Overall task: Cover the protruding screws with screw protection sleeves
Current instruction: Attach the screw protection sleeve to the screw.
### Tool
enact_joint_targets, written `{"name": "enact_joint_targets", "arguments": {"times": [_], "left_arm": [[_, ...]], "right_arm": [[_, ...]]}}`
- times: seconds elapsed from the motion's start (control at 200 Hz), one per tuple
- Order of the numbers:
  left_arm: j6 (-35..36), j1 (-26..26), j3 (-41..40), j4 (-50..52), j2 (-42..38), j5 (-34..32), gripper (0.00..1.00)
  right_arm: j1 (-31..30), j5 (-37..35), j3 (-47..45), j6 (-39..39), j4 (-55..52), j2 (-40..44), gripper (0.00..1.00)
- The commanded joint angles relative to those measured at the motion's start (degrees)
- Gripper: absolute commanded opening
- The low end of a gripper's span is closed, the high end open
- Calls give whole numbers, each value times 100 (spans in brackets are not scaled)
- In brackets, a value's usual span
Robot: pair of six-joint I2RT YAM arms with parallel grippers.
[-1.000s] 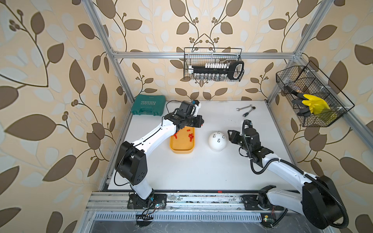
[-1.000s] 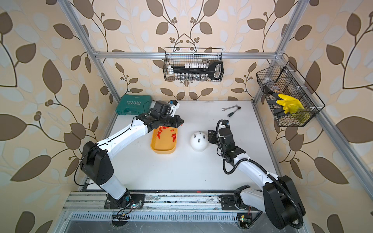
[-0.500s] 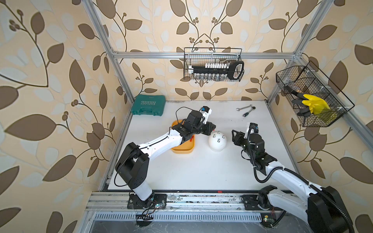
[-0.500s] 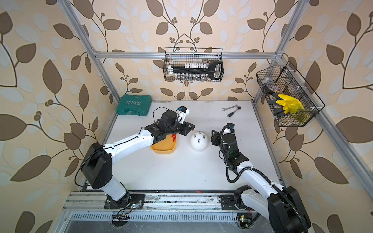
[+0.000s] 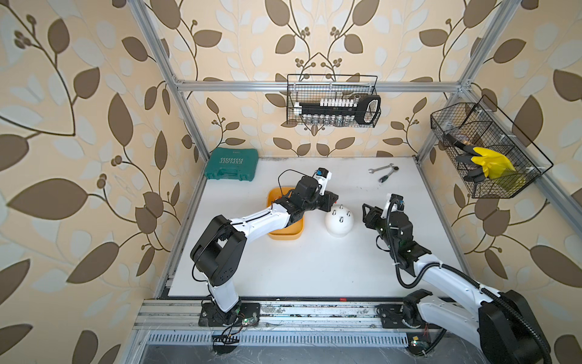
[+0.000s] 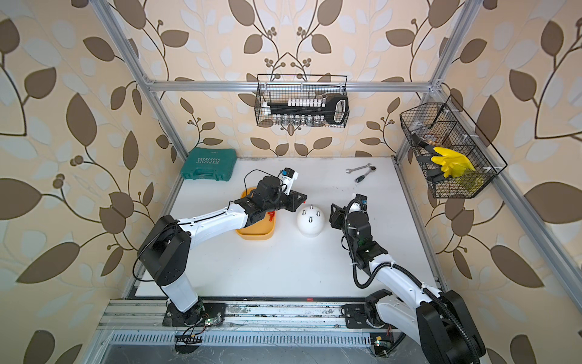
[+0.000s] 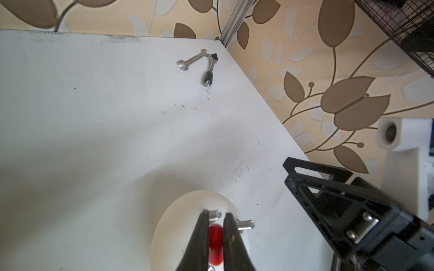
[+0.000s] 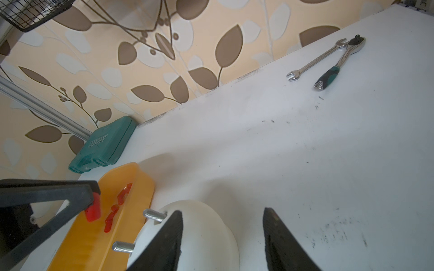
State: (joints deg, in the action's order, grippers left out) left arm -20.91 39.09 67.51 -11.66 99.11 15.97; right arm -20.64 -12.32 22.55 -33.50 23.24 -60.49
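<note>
White tabletop (image 5: pixel 315 268) inside a leaf-papered enclosure carried the work. A white dome (image 5: pixel 339 224) stood near its middle and served as the reference for all positions below. Four screws (image 5: pixel 341 208) projected from the top of the dome; in both top views all four were bare, with no cover fitted. A yellow tray (image 5: pixel 285 237) lay just beside the dome, and the loose stock of red sleeves (image 8: pixel 122 196) lay inside it. The left gripper (image 7: pixel 216 214) hung over the dome on the tray side, its jaws pressed onto one red sleeve (image 7: pixel 216 241). That sleeve was therefore above the dome and close to two of the screws, but not yet on either. The right gripper (image 8: pixel 222 211) sat just beside the dome on the side away from the tray, jaws spread and holding nothing; contact with the dome could not be confirmed. Two wrenches (image 5: pixel 382 171) lay well beyond the dome toward the back wall, and a green case (image 5: pixel 231 164) lay beyond the tray. Judged progress: early stage. One sleeve was picked and none installed, so four fittings were outstanding.
</note>
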Motion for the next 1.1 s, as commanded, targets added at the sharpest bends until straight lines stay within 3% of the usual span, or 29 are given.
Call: {"name": "enact_joint_targets", "arguments": {"times": [0.0, 1.095], "left_arm": [[200, 66, -34, -453, 97, -80, 13], [273, 115, -229, -581, 145, -152, 13]], "right_arm": [[-30, -104, -81, -50, 279, 26, 56], [-44, -137, -29, -25, 181, -31, 56]]}}
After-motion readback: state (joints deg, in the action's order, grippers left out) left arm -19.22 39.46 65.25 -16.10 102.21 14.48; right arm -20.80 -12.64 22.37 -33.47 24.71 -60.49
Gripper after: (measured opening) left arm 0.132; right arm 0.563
